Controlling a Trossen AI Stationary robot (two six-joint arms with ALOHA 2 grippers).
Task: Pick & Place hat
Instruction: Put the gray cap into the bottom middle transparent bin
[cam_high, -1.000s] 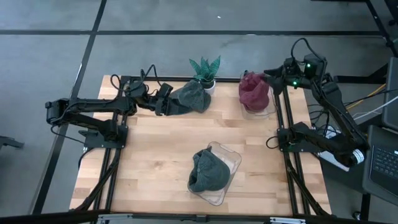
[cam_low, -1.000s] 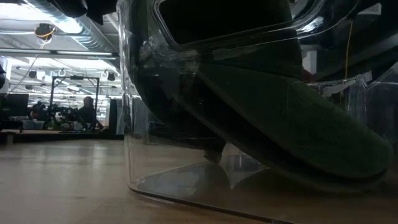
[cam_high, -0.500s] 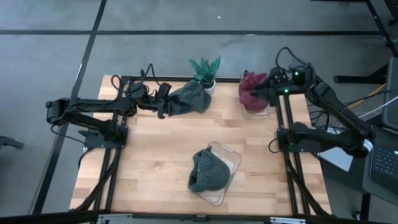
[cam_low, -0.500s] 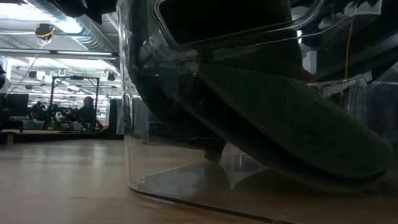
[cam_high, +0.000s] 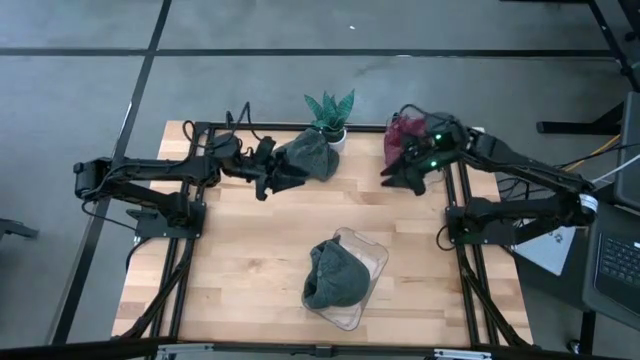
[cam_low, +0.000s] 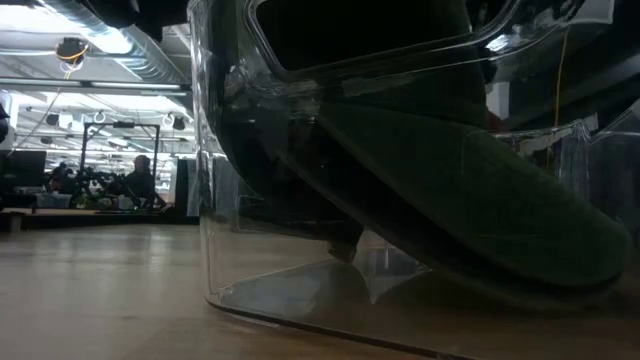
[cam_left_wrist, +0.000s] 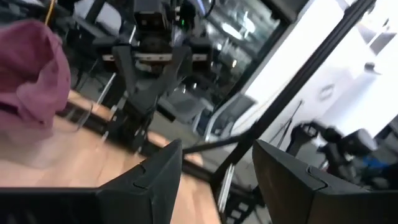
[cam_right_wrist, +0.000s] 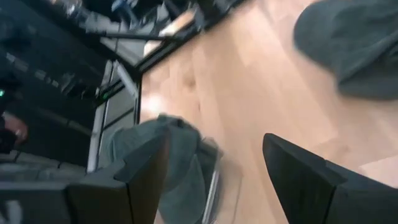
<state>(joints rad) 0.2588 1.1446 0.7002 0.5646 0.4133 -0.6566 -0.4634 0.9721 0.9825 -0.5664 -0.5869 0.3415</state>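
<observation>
The grey hat (cam_high: 308, 157) lies on the surface (cam_high: 250, 250) well below the level of the left gripper (cam_high: 281, 173), whose jaws are spread and hold nothing. The right gripper (cam_high: 396, 176), spread and empty too, sits beside the red hat (cam_high: 403, 132) in its clear bin. Another clear bin (cam_high: 368, 262) nearer the front holds a third hat (cam_high: 334, 277).

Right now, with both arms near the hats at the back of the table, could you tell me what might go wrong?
The left end effector is open well above the level of the grey hat, which sits against the potted plant; a push could tip the plant. The right end effector, also open, hangs beside the maroon hat and could drag it off its clear container.
</observation>
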